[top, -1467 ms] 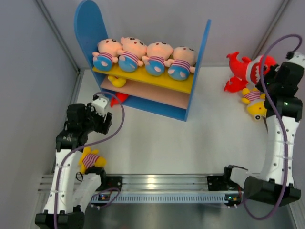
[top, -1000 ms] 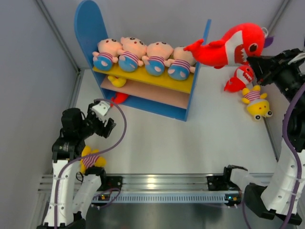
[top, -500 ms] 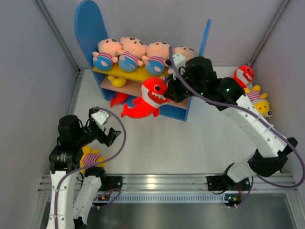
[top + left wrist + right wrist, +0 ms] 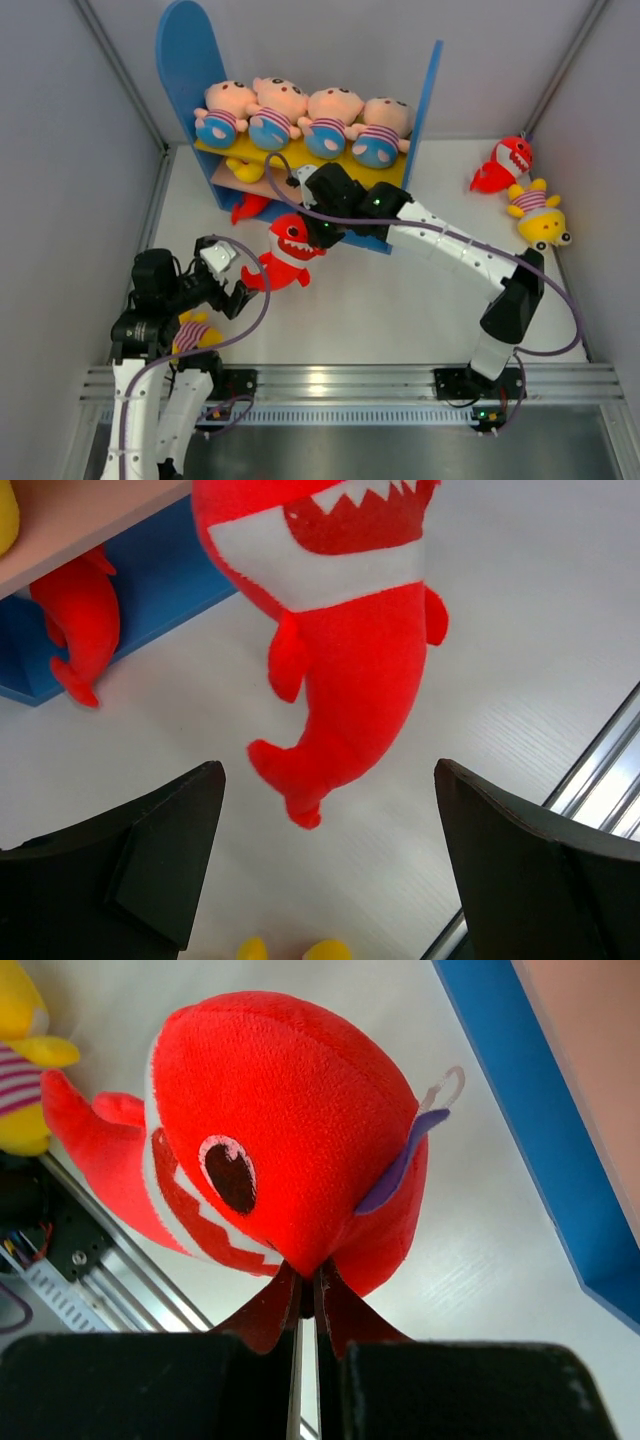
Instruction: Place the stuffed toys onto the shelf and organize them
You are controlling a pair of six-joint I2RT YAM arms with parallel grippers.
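Note:
The shelf [image 4: 420, 130] stands at the back, with several baby dolls [image 4: 300, 115] in a row on its yellow upper board. A yellow toy [image 4: 243, 170] lies on the lower board, and a small red shark [image 4: 250, 207] lies below it. My right gripper [image 4: 322, 232] [image 4: 308, 1295] is shut on a big red shark [image 4: 285, 250] [image 4: 290, 1140], which hangs in front of the shelf's left part. My left gripper [image 4: 232, 290] [image 4: 330, 860] is open just below the shark's tail [image 4: 300, 800] and is not touching it.
Another yellow toy [image 4: 192, 333] [image 4: 285, 950] lies beside the left arm. At the far right lie a red shark [image 4: 505, 162] and a yellow toy [image 4: 540, 215]. The metal rail [image 4: 340, 380] runs along the near edge. The right arm stretches across the middle of the table.
The right arm lifted the big shark from the far right and carried it across, down to the shelf's front left. The left gripper opened wider and moved toward the shark.

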